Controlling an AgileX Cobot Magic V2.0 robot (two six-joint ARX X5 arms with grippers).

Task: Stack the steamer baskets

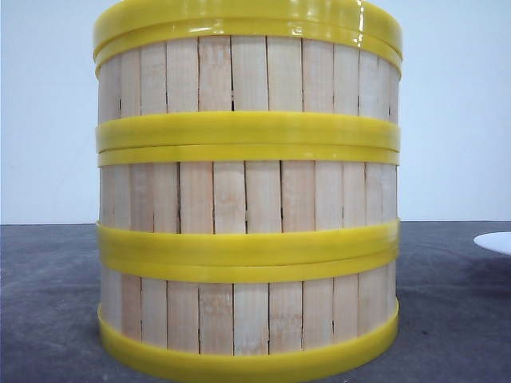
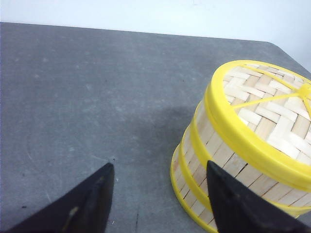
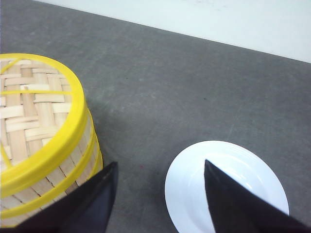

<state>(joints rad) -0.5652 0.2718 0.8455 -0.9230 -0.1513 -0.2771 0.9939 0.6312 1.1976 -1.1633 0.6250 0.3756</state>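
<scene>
Three steamer baskets (image 1: 247,191) stand stacked in one straight column close before the front camera, pale slats between thick yellow rims. The left wrist view has the stack (image 2: 252,141) from above, its woven top crossed by yellow ribs. My left gripper (image 2: 159,169) hangs open above the grey table beside the stack, nothing between its black fingers. In the right wrist view the stack (image 3: 39,141) stands beside my right gripper (image 3: 160,167), which is open and empty above the table and the plate's edge. Neither gripper shows in the front view.
A flat white plate (image 3: 226,187) lies on the dark grey table (image 2: 97,97) to the right of the stack; its rim (image 1: 495,242) shows at the front view's right edge. A pale wall stands behind the table.
</scene>
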